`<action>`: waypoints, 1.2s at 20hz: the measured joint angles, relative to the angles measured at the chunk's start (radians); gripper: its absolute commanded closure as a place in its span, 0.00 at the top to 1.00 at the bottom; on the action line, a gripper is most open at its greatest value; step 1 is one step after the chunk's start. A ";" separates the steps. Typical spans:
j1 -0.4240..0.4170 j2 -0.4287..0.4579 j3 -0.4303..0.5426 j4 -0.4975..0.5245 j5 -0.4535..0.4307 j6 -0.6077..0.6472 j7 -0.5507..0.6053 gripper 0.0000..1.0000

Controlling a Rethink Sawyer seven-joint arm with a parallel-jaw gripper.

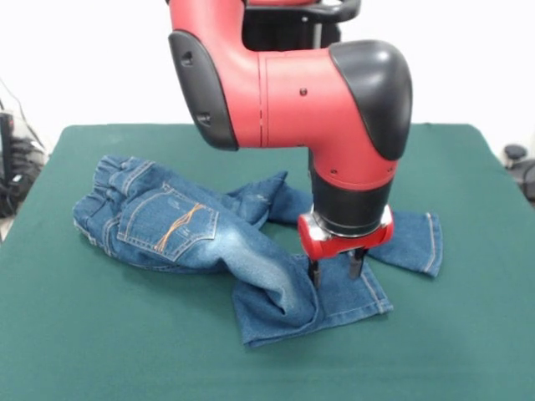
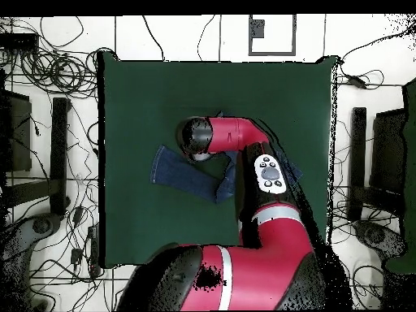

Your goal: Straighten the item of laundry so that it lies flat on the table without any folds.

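Note:
The blue denim jeans [image 1: 184, 225] lie crumpled on the green table [image 1: 109, 351], waistband at the left and a back pocket with orange stitching facing up. One leg bends toward the front and ends in a hem at the middle. The other leg runs behind the arm to a hem at the right. My gripper [image 1: 335, 269] points straight down over the front leg's lower end, open, its fingertips at or just above the denim. In the overhead view the arm covers most of the jeans [image 2: 180, 174]; one leg shows on the table [image 2: 138, 97], and the gripper is hidden under the arm.
Bare green cloth surrounds the jeans on all sides. Cables and dark equipment [image 2: 49, 73] lie on the floor round the table. A dark object [image 1: 15, 163] stands off the left edge and another [image 1: 520, 163] off the right.

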 measured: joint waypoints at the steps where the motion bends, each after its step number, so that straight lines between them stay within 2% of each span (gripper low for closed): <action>1: 0.002 0.001 -0.003 -0.001 0.004 0.000 0.000 1.00; 18: 0.040 0.021 -0.073 -0.020 0.114 -0.009 0.007 1.00; 24: 0.041 0.028 -0.087 -0.020 0.166 -0.023 0.067 1.00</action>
